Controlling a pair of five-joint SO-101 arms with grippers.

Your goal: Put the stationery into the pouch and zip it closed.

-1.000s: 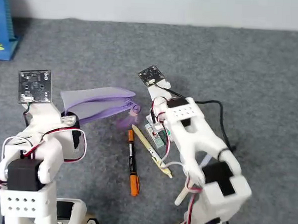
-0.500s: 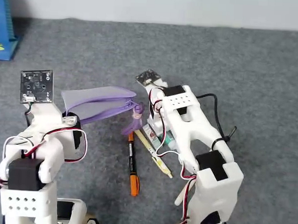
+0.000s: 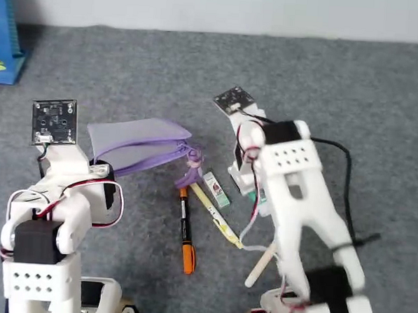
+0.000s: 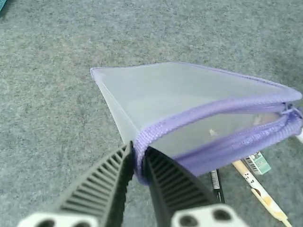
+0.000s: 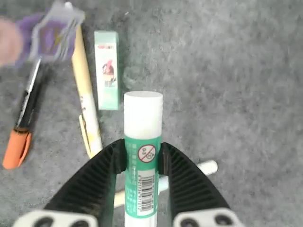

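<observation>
**While the left tool pinches the pouch, the right tool grips a glue stick**

Where the purple zip band meets the pouch's clear side, the left tool's jaws are all but closed on that edge, at the pouch's 7 o'clock corner in the high view. The pouch sits left of the bench's middle. Its zip is undone and its mouth gapes. The mouth runs toward 3 o'clock and ends at the zip pull.

The loose stationery lies just beyond that end. Directly at 6 o'clock from the pull lies a black marker, running 12 to 6 with its orange cap at the 6 o'clock end. A cream pen lies beside it, slanting from 11 to 5. A small green eraser lies at 4 o'clock from the pull, close beside the pen's upper end.

At 3 o'clock from the eraser, the right tool's jaws are clamped on the green barrel of the glue stick. The stick's white cap points out past the fingertips.

The grey bench carries a blue box at its far 10 o'clock corner.
</observation>
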